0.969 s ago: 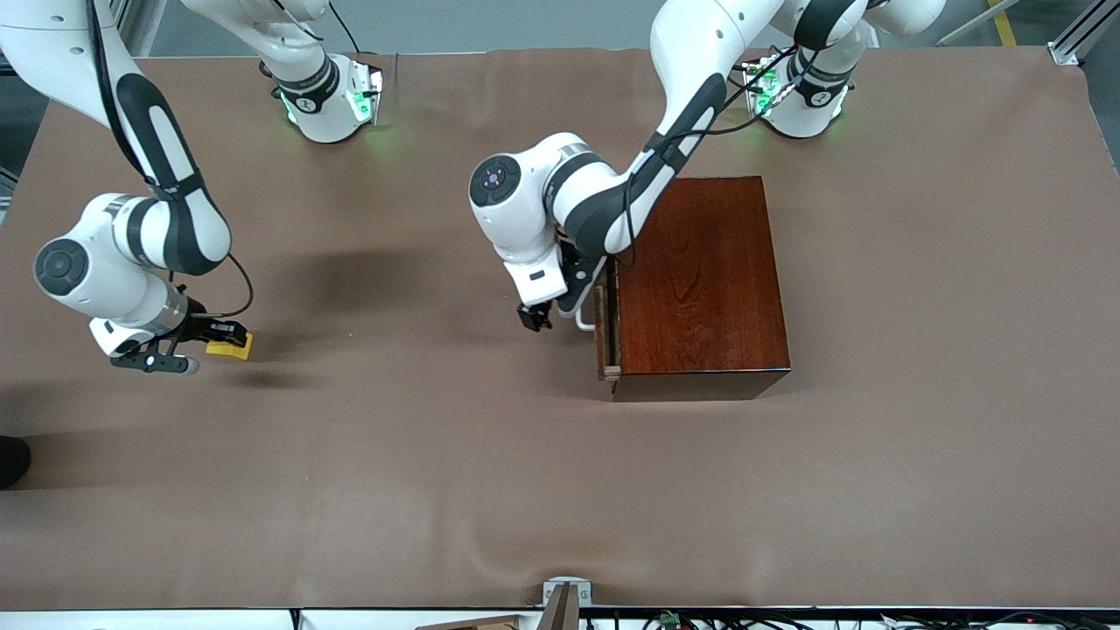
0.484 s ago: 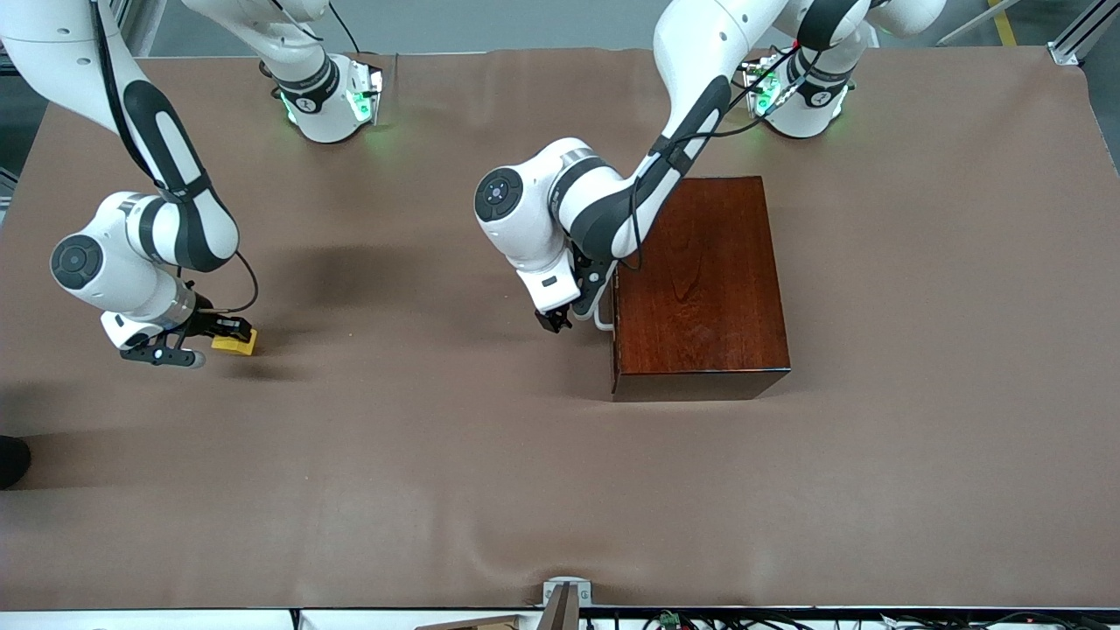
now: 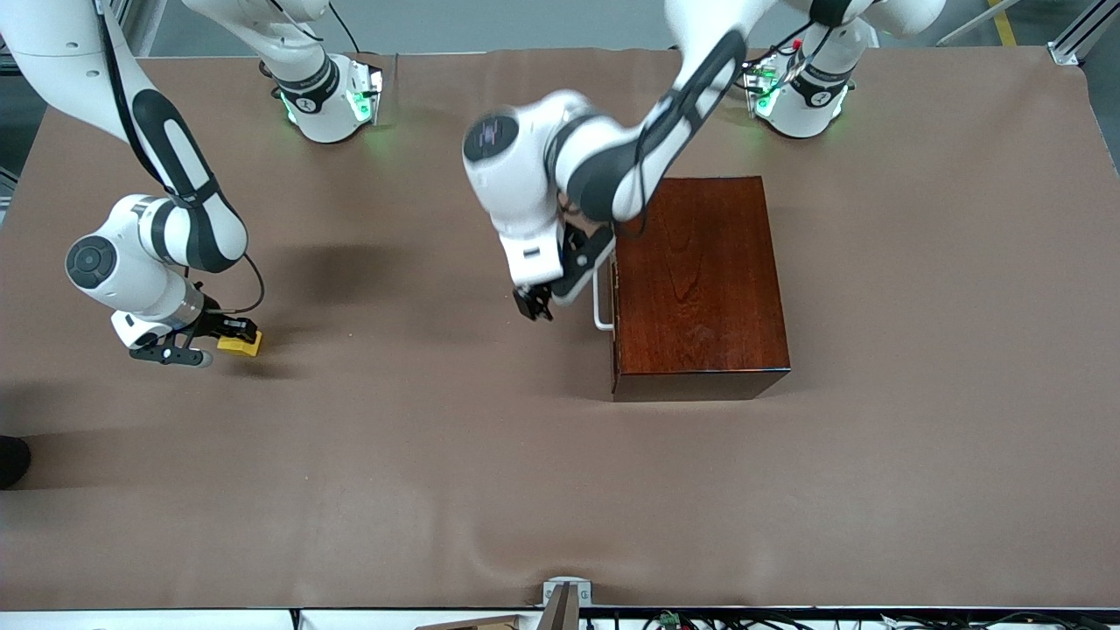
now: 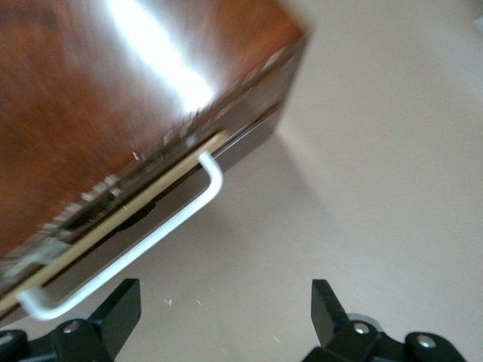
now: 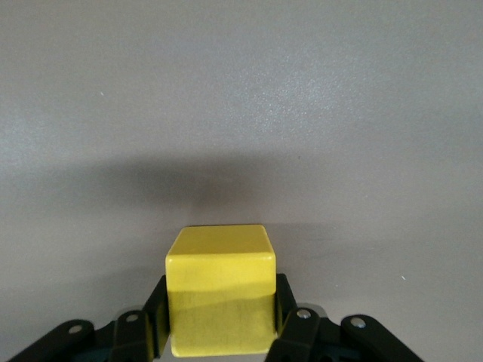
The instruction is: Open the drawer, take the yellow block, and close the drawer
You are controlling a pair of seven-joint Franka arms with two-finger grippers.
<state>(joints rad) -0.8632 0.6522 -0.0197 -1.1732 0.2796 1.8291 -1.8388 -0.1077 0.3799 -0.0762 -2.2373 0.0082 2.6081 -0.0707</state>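
I saw the drawer (image 3: 613,302) pushed flush into the wooden box (image 3: 700,280) mid-desk, my left claw (image 3: 534,306) spread wide over the desk beside its white handle (image 3: 598,302), my right claw (image 3: 229,333) clenched on the yellow block (image 3: 241,345) near the desk's right-arm edge.

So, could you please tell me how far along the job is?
Done: the drawer sits shut in the wooden box. The yellow block is out, clamped in the right end effector over the table. The open left end effector hangs beside the handle. Nothing obvious remains.
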